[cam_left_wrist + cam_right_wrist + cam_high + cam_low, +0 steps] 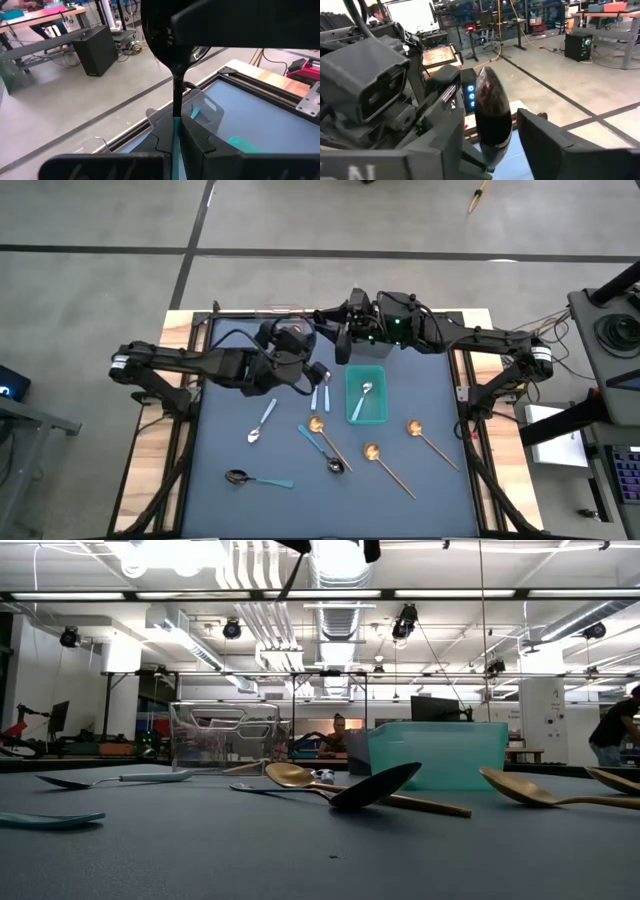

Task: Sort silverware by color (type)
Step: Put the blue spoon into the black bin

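1. The surface is dark blue-grey, edged in pale wood.
2. The bin just below the right tool is translucent teal.
3. Three gold spoons are plain gold throughout.
4. The dark-bowled spoon has a teal handle.
5. The silver spoon beneath the left tool has a light-blue handle.
6. The clamped spoon has a black bowl.

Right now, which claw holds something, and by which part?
The left claw grips the dark-bowled spoon by its teal handle; the right claw stands open around its bowl, apparently not gripping.
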### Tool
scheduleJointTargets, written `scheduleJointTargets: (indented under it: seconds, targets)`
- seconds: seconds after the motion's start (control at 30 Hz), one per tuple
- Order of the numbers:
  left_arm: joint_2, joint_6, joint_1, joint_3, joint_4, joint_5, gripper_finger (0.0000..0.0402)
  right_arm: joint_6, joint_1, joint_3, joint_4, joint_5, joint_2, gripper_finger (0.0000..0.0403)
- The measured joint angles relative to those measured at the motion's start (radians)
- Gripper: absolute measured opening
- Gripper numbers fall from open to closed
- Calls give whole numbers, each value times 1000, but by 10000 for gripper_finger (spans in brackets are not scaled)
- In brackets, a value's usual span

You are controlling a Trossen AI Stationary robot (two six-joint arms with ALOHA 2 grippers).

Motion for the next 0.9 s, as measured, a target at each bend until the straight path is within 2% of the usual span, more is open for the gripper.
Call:
scheduleJointTargets:
  seconds: [0.3, 0.53, 0.77, 0.9]
  targets:
    - [9, 6, -1, 20, 1, 15, 0, -21, 1, 0, -8, 45, 0, 23]
    - [9, 17, 0, 20, -3, 45, 23, -15, 1, 0, -31, 47, -2, 17]
    - [1, 45, 2, 24, -12, 150, 72, -16, -4, 0, -78, 42, -16, 15]
    - [-28, 46, 7, 24, -74, 201, 97, -6, -24, 1, -161, 42, -42, 15]
